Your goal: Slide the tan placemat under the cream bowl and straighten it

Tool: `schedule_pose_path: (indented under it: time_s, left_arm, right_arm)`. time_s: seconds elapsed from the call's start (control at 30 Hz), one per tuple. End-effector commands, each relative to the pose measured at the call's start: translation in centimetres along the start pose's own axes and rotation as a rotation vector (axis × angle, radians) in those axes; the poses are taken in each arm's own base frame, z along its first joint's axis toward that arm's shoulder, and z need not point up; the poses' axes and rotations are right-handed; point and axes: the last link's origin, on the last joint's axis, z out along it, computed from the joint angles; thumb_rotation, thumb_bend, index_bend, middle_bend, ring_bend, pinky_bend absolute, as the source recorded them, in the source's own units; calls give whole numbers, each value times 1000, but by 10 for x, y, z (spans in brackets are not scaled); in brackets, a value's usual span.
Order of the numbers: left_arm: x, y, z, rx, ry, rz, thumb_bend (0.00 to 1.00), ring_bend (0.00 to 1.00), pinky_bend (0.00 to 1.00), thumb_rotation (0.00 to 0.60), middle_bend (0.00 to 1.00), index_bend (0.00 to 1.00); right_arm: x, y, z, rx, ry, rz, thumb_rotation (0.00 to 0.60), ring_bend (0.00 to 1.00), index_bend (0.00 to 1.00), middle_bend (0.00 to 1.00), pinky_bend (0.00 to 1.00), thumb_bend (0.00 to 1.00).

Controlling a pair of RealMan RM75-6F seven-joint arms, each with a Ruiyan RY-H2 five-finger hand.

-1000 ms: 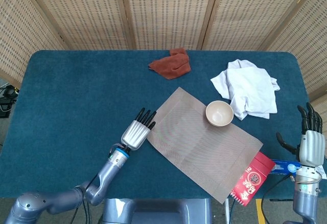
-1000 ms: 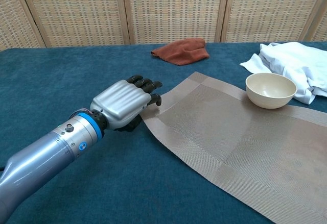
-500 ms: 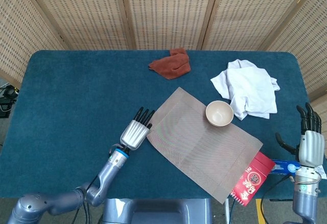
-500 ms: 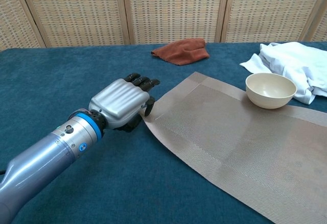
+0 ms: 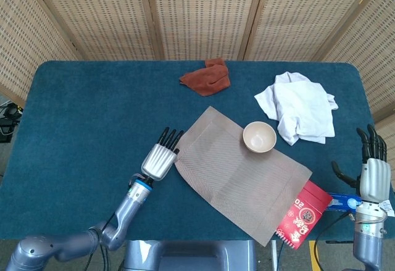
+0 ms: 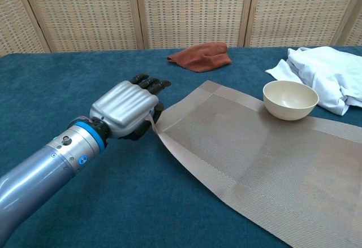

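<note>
chest view: left hand pinches placemat corner, bowl atop.

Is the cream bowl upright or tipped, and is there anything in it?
Upright and empty: the cream bowl sits rim-up on the tan placemat, its bare inside visible.

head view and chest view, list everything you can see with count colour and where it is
table: one, dark blue cloth top, fills the scene
placemat: one, tan, lying askew at centre right
bowl: one, cream, upright on the placemat's far edge
rust cloth: one, rust red, crumpled near the far edge
white cloth: one, white, crumpled right of the bowl
red packet: one, red with print, at the near right table edge, partly under the placemat's corner
screen: woven tan panels behind the table
left hand: one, silver with black fingers, gripping the placemat's left edge, slightly lifted in the chest view
right hand: one, fingers apart, upright, off the table's right edge, holding nothing
</note>
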Motion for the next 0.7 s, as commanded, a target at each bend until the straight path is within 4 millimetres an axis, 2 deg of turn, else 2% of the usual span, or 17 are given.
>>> schedule_pose_path:
  time_s: [0.03, 0.23, 0.37, 0.43, 0.5, 0.7]
  left_arm:
    - [2, -15, -9, 22, -2, 33, 532, 0, 0, 600, 0, 735]
    - [5, -44, -30, 80, -46, 54, 534, 0, 0, 600, 0, 748]
    - [5, -53, -45, 92, -80, 66, 539, 0, 0, 600, 0, 749]
    - [5, -56, -54, 92, -92, 75, 543, 0, 0, 600, 0, 749]
    - [5, -58, -71, 86, -115, 82, 545, 0, 0, 600, 0, 749]
    - [12, -50, -105, 48, -157, 63, 547, 0, 0, 600, 0, 749]
  right_arm:
    - [-1, -1, -1, 3, -7, -1, 600, 0, 125, 0, 0, 401]
    - [-3, -5, -2, 18, -13, 1, 600, 0, 125, 0, 0, 400]
    - [-3, -7, -4, 26, -15, 5, 600, 0, 125, 0, 0, 401]
    - [-4, -8, -5, 31, -17, 6, 600, 0, 125, 0, 0, 401]
    - [-4, -11, -6, 39, -19, 7, 600, 0, 125, 0, 0, 400]
    - [-4, -13, -8, 49, -21, 10, 600, 0, 125, 0, 0, 400]
